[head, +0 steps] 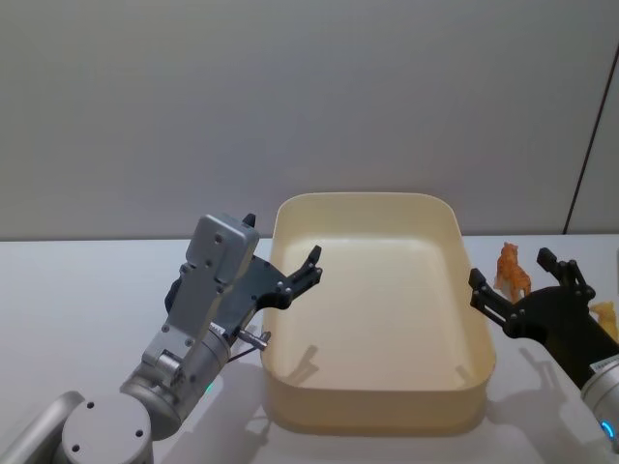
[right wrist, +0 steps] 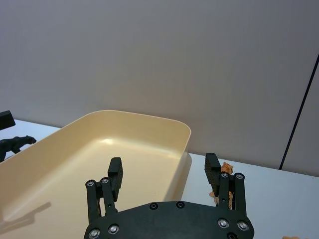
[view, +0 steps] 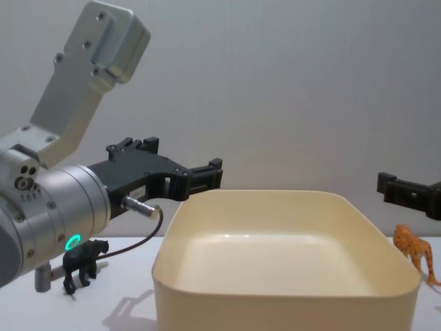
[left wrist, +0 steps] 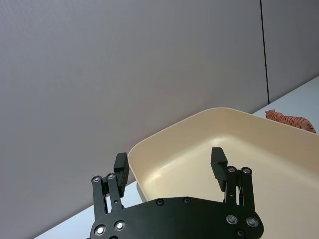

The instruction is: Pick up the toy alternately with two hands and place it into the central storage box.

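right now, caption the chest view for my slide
Open left gripper and right gripper flank the cream storage box; a black toy animal and an orange toy animal stand outside it.

Box in the middle, a gripper and figures on either side.
The central storage box (head: 358, 198) sits mid-table (head: 77, 290). The left gripper (left wrist: 169, 159) hangs at its left rim, and a panther figure (view: 83, 262) stands on the table left of the box, below that arm. The right gripper (right wrist: 163, 164) is just beside the right wall. A tiger figure (head: 513, 271) stands behind it, with another figure (head: 604, 314) farther right.
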Controlling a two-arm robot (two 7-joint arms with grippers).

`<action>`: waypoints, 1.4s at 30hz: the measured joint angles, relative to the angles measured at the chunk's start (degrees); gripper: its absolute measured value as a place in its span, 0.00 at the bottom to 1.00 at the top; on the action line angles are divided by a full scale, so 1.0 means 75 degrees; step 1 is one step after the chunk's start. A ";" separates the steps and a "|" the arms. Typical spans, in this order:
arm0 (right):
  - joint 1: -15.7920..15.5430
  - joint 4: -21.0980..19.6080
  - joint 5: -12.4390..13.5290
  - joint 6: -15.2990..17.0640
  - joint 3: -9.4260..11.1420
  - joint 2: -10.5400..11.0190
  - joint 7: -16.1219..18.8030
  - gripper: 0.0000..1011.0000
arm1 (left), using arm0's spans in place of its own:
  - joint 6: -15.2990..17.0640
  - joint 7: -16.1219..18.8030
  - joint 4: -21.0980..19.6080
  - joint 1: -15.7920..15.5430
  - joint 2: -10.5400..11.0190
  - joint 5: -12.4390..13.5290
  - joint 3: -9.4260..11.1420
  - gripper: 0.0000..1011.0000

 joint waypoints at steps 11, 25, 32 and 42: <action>0.0000 0.0000 0.0000 0.0000 0.0000 0.0000 0.0000 0.99 | 0.0000 0.0000 0.0000 0.0000 0.0000 0.0000 0.0000 0.99; 0.0000 0.0000 0.0000 0.0000 0.0000 0.0000 0.0000 0.99 | 0.0000 0.0000 0.0000 0.0000 0.0000 0.0000 0.0000 0.99; 0.0000 0.0000 0.0000 0.0000 0.0000 0.0000 0.0000 0.99 | 0.0000 0.0000 0.0000 0.0000 0.0000 0.0000 0.0000 0.99; 0.0000 0.0000 0.0000 0.0000 0.0000 0.0000 0.0000 0.99 | 0.0000 -0.0001 0.0000 0.0000 0.0000 0.0000 0.0000 0.99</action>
